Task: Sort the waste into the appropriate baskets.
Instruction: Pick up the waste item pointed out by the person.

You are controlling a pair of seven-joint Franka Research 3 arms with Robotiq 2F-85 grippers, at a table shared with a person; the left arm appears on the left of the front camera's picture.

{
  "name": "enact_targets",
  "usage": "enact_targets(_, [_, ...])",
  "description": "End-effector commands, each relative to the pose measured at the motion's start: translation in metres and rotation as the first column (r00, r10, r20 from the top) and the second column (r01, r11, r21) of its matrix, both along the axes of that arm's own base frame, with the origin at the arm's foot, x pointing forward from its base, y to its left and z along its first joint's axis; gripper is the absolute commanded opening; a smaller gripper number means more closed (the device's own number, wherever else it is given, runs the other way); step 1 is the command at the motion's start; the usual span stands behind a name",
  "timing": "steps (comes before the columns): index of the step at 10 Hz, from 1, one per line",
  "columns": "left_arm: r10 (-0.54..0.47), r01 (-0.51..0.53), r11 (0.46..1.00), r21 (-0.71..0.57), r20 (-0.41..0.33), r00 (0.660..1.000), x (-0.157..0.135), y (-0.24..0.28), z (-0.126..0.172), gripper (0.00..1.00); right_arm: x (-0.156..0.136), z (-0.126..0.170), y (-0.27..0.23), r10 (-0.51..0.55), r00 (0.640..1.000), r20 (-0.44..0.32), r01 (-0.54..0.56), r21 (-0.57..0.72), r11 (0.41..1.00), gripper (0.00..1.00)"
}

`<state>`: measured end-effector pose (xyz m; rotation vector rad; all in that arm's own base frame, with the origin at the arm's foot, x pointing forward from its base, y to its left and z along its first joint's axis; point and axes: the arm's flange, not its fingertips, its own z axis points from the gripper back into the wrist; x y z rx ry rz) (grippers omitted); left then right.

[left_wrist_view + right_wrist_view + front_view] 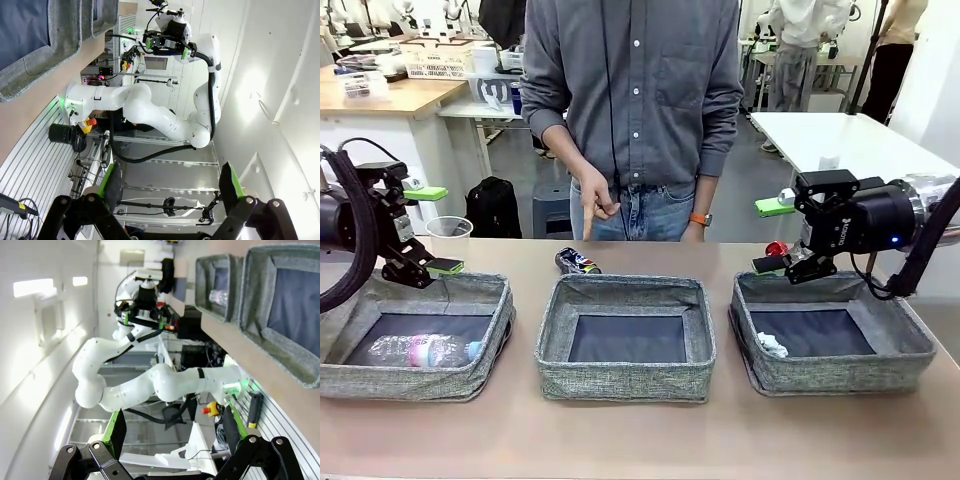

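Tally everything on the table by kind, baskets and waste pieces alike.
Baskets: 3 (left basket, middle basket, right basket)
Plastic bottle: 1, in the left basket
Crushed cans: 2 (dark patterned can, red can)
Plastic cup: 1
Paper wad: 1, in the right basket
Total: 8

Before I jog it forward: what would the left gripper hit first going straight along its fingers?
Nothing close. The left gripper points level across the workspace, its fingers open on free air. The first thing in its line looks to be the right arm, though depth is unclear.
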<state>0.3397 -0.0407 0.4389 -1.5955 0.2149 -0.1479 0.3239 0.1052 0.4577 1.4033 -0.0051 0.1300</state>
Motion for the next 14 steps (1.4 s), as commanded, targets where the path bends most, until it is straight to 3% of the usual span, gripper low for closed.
enact_targets(1, [0.004,-0.004,1.000,-0.021,0.001,1.000,-0.001,0.000,0.002,1.00,0.000,0.005,0.002,-0.009,1.000,-0.011,0.009,0.022,1.000,1.00])
enact_targets(4, [0.000,0.000,1.000,0.000,0.000,1.000,0.000,0.000,0.000,1.00,0.000,0.005,0.002,-0.009,1.000,-0.011,0.009,0.022,1.000,1.00])
enact_targets(5, [0.189,-0.273,0.923,0.270,0.297,0.936,0.000,-0.007,0.021,1.00,0.000,0.005,0.002,-0.009,1.000,-0.011,0.009,0.022,1.000,1.00])
enact_targets(7, [0.059,-0.391,0.774,0.498,0.558,0.827,0.013,-0.041,0.038,1.00,0.000,0.005,0.002,-0.009,1.000,-0.011,0.009,0.022,1.000,1.00])
enact_targets(8, [-0.001,-0.413,0.687,0.598,0.569,0.823,0.021,-0.062,0.043,1.00,0.000,0.005,0.002,-0.009,1.000,-0.011,0.009,0.022,1.000,1.00])
enact_targets(9, [-0.026,-0.383,0.635,0.671,0.514,0.857,0.030,-0.088,0.049,1.00,0.000,0.005,0.002,-0.009,1.000,-0.011,0.009,0.022,1.000,1.00])
enact_targets(10, [0.089,-0.356,0.619,0.700,0.388,0.918,0.037,-0.109,0.053,1.00,0.000,0.005,0.002,-0.009,1.000,-0.011,0.009,0.022,1.000,1.00])
enact_targets(11, [0.089,-0.311,0.628,0.713,0.331,0.939,0.042,-0.132,0.059,1.00,0.000,0.005,0.002,-0.009,1.000,-0.011,0.009,0.022,1.000,1.00])
enact_targets(12, [-0.024,-0.349,0.585,0.732,0.446,0.895,0.046,-0.154,0.066,1.00,0.000,0.005,0.002,-0.009,1.000,-0.011,0.009,0.022,1.000,1.00])
enact_targets(13, [-0.269,-0.372,0.544,0.752,0.576,0.772,0.052,-0.175,0.070,1.00,0.000,0.005,0.002,-0.009,1.000,-0.011,0.009,0.022,1.000,1.00])
enact_targets(14, [-0.297,-0.425,0.525,0.737,0.626,0.721,0.063,-0.187,0.071,1.00,0.000,0.005,0.002,-0.009,1.000,-0.011,0.009,0.022,1.000,1.00])
